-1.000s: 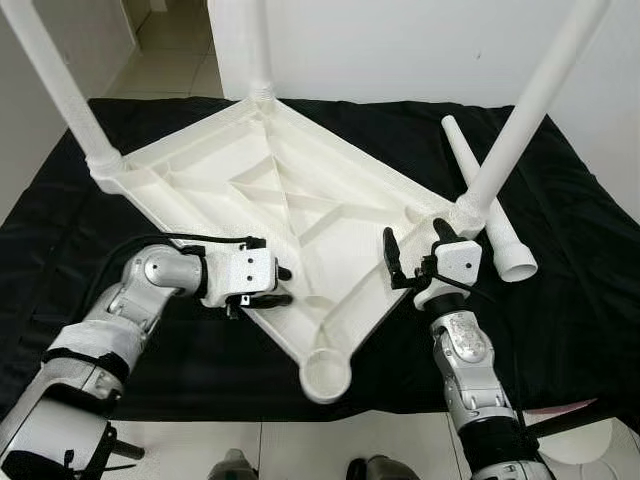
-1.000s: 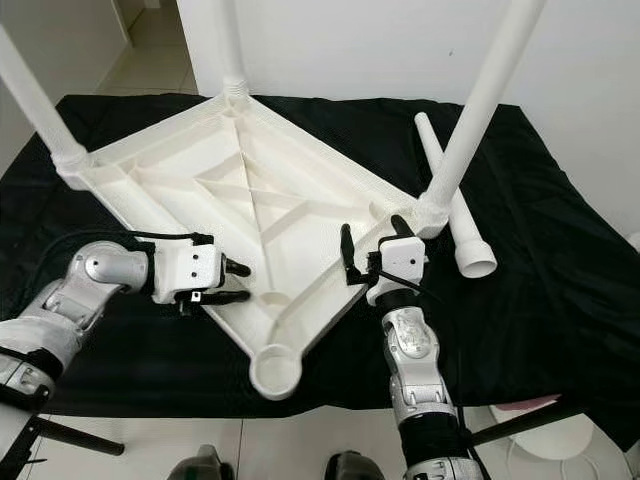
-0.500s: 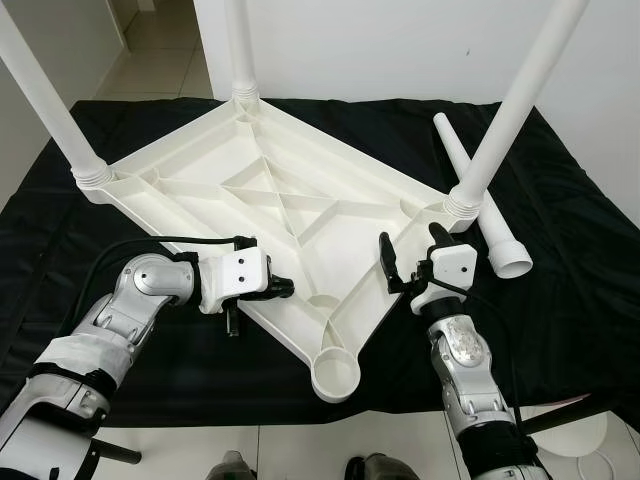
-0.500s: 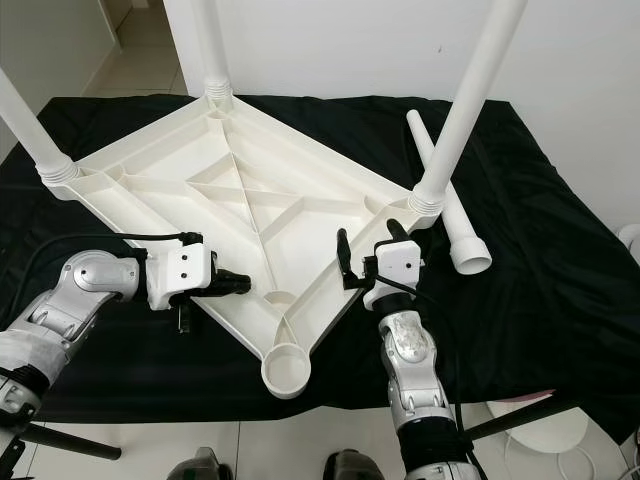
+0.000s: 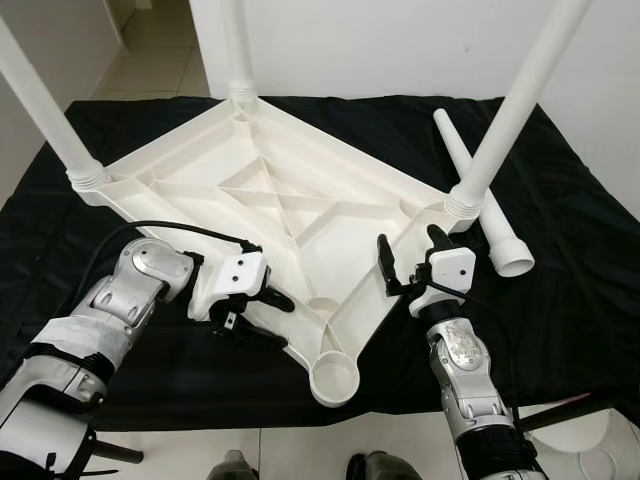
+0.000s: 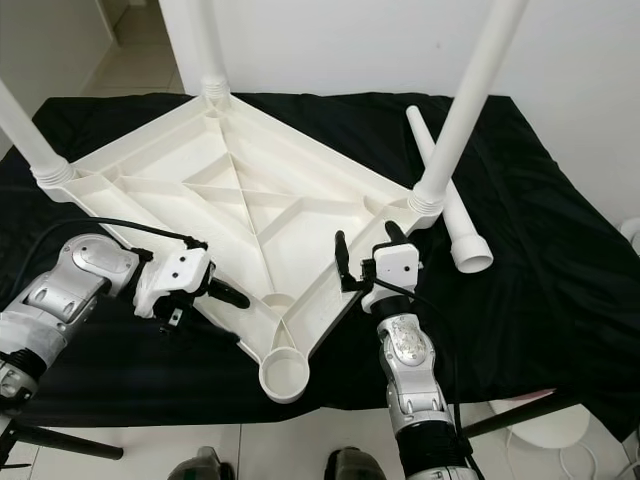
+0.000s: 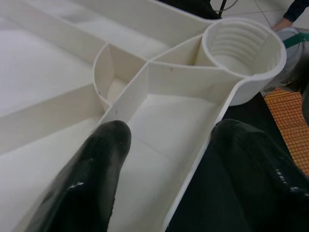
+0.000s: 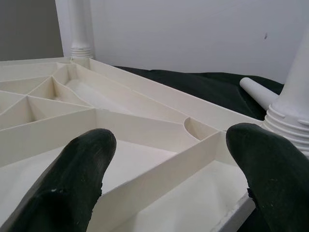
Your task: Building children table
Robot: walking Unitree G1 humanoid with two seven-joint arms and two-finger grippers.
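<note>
A black cloth (image 5: 570,270) covers a work table across most of the view. A white wall (image 5: 400,45) stands at twelve o'clock. Pale floor tiles (image 5: 160,45) run through a doorway at eleven o'clock, and more tiles (image 5: 270,445) show at six. The light is bright and even.

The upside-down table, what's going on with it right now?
The white table top lies upside down on a black cloth, three legs screwed in; the near corner socket is empty. The fourth leg lies loose on the cloth by the robot's right. The left gripper straddles the top's near-left edge, fingers open. The right gripper is open over the near-right edge.
</note>
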